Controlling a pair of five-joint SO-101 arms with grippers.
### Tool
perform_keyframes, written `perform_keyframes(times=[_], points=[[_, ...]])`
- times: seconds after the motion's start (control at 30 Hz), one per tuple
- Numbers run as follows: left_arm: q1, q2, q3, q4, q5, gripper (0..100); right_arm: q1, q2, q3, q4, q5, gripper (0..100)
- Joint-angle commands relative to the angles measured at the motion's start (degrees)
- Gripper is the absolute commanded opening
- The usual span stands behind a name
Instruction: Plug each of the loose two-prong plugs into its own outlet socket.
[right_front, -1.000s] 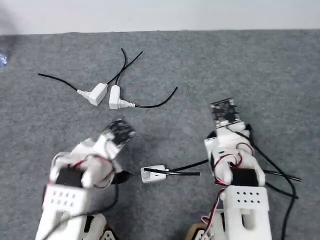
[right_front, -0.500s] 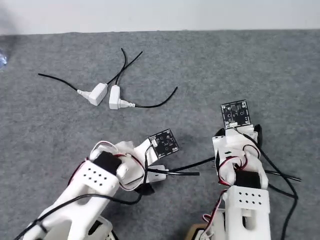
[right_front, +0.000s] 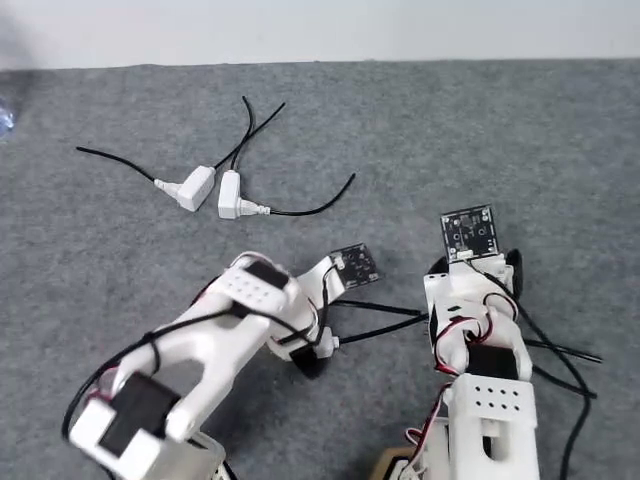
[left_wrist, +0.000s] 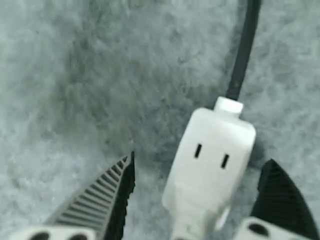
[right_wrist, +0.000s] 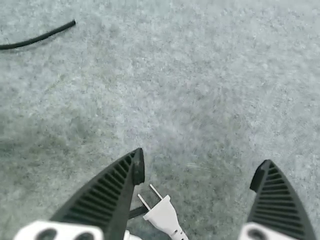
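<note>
A white outlet socket with two slots lies on the grey carpet, its black cable running away from it. My left gripper is open and low over it, one finger on each side; whether either touches it, I cannot tell. In the high view the left arm covers most of that socket. My right gripper is open above bare carpet, and a white two-prong plug lies between its fingers near the wrist. Two more white cable ends lie side by side at the far left.
Black cables run across the carpet between the two arms. A loose cable tip lies ahead of the right gripper. The grey carpet ends at a white wall at the back.
The left arm has swung right from the left side and come down over the socket, which it now covers in the high view. The right arm shifted slightly to the right.
</note>
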Motion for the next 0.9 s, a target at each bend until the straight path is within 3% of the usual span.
perform_keyframes(times=[0.0,0.23,0.43,0.7,0.87], points=[[0.5,4.5,-5.8,3.8,-0.4,31,0.7,-0.7,-0.5,-1.4,-0.3,33.5],[1.0,5.5,-6.7,5.2,-5.2,1,0.7,-0.7,-0.4,-1.4,-0.3,33.5],[-0.1,5.3,-8.8,5.5,-5.4,1,0.7,-0.7,-0.4,-1.5,-0.3,33.5],[-8.6,-8.4,-28.7,24.5,-3.4,1,-0.2,-0.7,-0.3,-1.5,-0.1,33.5],[-15.6,-14.8,-39.5,26.7,-3.4,1,-3.1,-0.7,1.1,-1.6,3.9,33.5]])
